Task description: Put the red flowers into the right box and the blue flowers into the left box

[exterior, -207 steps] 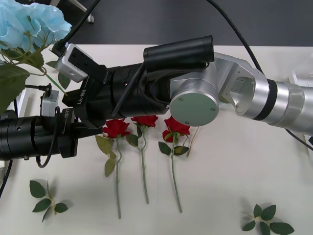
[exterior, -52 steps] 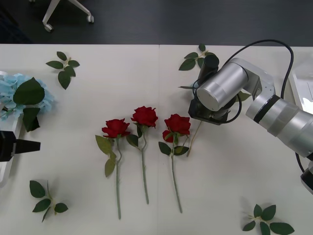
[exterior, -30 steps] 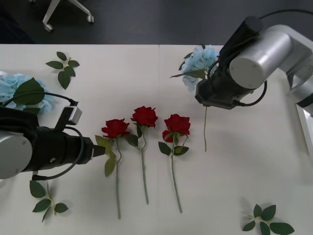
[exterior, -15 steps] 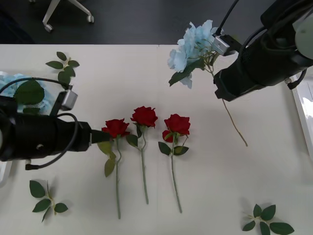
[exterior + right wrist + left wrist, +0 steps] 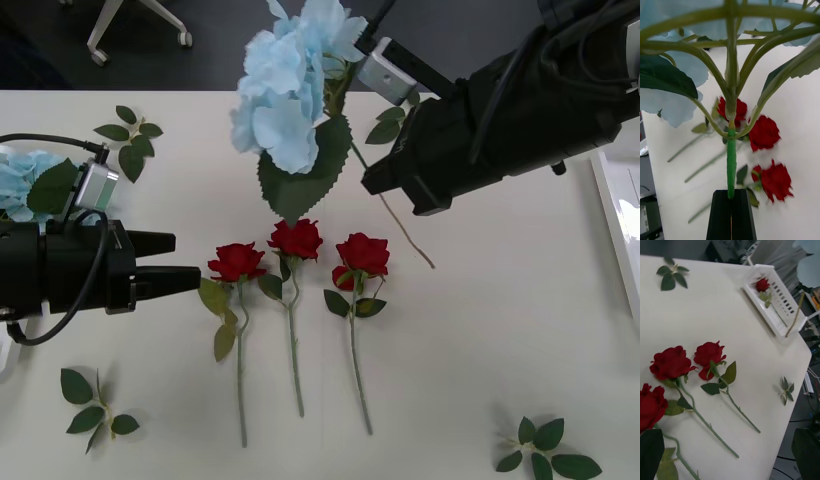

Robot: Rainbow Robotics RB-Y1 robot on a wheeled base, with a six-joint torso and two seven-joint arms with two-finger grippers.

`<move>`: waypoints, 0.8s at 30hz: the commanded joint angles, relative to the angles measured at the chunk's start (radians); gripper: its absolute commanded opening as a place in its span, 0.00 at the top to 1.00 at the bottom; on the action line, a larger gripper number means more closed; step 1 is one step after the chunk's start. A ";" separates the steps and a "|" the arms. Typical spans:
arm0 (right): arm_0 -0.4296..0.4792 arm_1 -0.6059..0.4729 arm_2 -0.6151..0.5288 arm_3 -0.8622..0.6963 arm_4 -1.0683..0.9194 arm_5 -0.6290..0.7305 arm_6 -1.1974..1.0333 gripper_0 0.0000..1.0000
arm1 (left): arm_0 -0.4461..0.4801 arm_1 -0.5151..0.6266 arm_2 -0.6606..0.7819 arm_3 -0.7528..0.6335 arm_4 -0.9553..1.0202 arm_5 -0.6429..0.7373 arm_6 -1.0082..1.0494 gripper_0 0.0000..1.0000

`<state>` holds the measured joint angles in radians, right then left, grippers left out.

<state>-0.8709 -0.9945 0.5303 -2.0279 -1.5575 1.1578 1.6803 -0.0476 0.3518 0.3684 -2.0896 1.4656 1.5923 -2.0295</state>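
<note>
Front view, right tool (image 5: 375, 185) clamping lifted blue flower (image 5: 290, 85), left tool (image 5: 180, 268) spread

A pale table (image 5: 500, 380) stands on dark floor (image 5: 210, 45), with a chair's wheeled base (image 5: 140, 25) behind.

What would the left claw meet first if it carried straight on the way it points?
Probably the leftmost red rose. The open left claw points across the table toward the row of roses, its tips just short of that bloom and its leaf. Its height above the table is unclear, so it might pass over it.
</note>
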 commanded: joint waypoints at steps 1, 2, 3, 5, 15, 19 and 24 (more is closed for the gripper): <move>-0.030 0.054 -0.006 -0.006 -0.087 -0.090 0.160 1.00 | -0.023 0.004 0.026 0.052 0.099 -0.009 -0.133 0.00; -0.030 0.073 -0.006 0.000 -0.111 -0.109 0.197 1.00 | -0.023 0.004 0.027 0.071 0.122 -0.009 -0.173 0.00; -0.030 0.085 -0.006 0.005 -0.127 -0.118 0.223 1.00 | -0.023 0.004 0.029 0.082 0.139 -0.009 -0.201 0.00; -0.030 0.108 -0.006 0.012 -0.153 -0.133 0.271 1.00 | -0.023 0.004 0.030 0.100 0.167 -0.006 -0.250 0.00; -0.042 0.301 0.123 0.086 -0.153 -0.326 0.472 1.00 | -0.023 0.004 0.027 0.177 0.274 0.029 -0.468 0.00; -0.085 0.338 0.241 0.106 -0.118 -0.448 0.478 1.00 | -0.029 -0.002 0.004 0.177 0.277 0.029 -0.491 0.00; -0.132 0.381 0.338 0.113 -0.110 -0.546 0.472 1.00 | -0.032 -0.039 -0.002 0.177 0.280 0.029 -0.491 0.00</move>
<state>-0.9665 -0.6372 0.8905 -1.9003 -1.6686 0.6102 2.1359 -0.0481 0.3462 0.3697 -1.8999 1.7355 1.6161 -2.5017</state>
